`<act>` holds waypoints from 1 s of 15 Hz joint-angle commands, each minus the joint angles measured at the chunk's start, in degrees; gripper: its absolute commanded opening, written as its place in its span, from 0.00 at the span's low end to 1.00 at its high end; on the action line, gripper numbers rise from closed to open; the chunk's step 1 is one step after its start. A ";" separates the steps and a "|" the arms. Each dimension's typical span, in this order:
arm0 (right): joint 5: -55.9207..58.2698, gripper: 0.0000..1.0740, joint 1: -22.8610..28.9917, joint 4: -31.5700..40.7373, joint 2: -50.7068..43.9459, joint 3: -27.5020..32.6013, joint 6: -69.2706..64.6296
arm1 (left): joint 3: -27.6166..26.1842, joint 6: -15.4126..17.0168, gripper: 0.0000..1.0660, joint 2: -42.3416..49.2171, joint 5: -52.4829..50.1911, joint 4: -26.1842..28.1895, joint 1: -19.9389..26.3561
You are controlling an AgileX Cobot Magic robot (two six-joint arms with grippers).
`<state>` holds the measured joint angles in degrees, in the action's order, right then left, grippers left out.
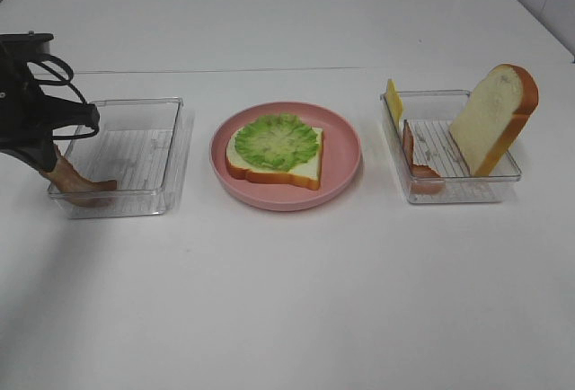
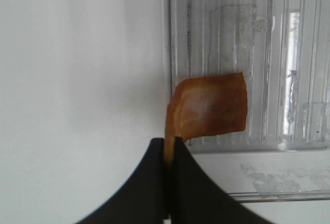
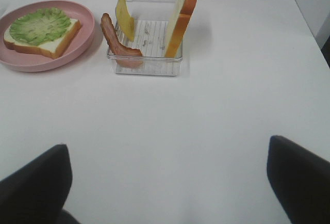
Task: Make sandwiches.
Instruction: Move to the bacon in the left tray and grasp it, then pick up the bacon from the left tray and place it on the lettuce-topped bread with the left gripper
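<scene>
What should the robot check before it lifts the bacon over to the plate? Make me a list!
1. Left gripper pinching the bacon: ok, jaws shut on one end.
2. Bacon out of the tray: not ok, its other end lies inside.
3. Plate ready: ok, bread with lettuce on top waits there.
4. Right gripper out of the way: ok, open, over bare table.
5. Grip strong enough to carry: cannot tell.

Green lettuce (image 1: 277,141) tops flat bread (image 1: 303,171); bacon (image 2: 209,108) pinched.
</scene>
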<state>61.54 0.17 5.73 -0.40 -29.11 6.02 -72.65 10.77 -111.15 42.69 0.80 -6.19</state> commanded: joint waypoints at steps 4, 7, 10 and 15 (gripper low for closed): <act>-0.63 0.90 -0.23 -0.06 -0.34 0.11 0.40 | -4.47 -0.80 0.00 0.11 1.83 3.50 0.17; -0.63 0.90 -0.23 -0.06 -0.34 0.11 0.40 | -8.37 -4.53 0.00 0.11 2.75 10.03 0.17; -0.63 0.90 -0.23 -0.06 -0.34 0.11 0.40 | -15.18 -12.66 0.00 0.06 2.41 26.13 0.06; -0.63 0.90 -0.23 -0.06 -0.34 0.11 0.40 | -17.99 -24.41 0.00 -0.29 1.20 45.89 -2.41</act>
<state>61.54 0.17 5.73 -0.40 -29.11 6.02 -90.36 -11.23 -111.21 44.40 43.20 -7.68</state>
